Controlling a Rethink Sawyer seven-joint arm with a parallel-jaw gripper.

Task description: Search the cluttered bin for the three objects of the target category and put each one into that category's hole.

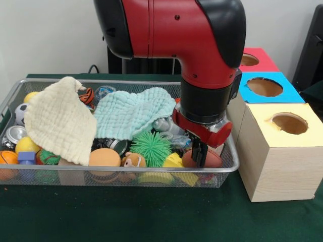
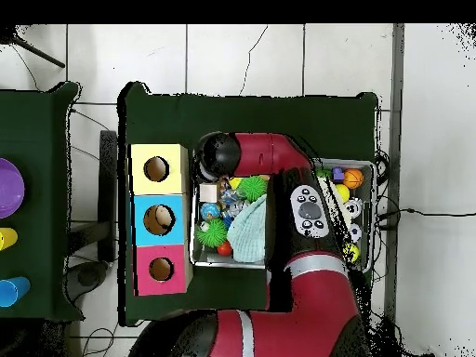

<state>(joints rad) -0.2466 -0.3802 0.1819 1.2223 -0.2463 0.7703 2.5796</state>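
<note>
Searching step, by my judgement: red-and-black end effector (image 1: 199,151) dips into the wire-mesh bin (image 1: 229,162) beside a reddish-brown ball (image 1: 214,160); its opening and hold cannot be told. Next move needs a secure grasp, then the nearby yellow-topped wooden box's hole (image 1: 288,123).

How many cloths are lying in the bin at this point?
2: a cream cloth draped over the toys at the left, and a light blue cloth spread in the middle. Others may lie hidden beneath the clutter.
</note>
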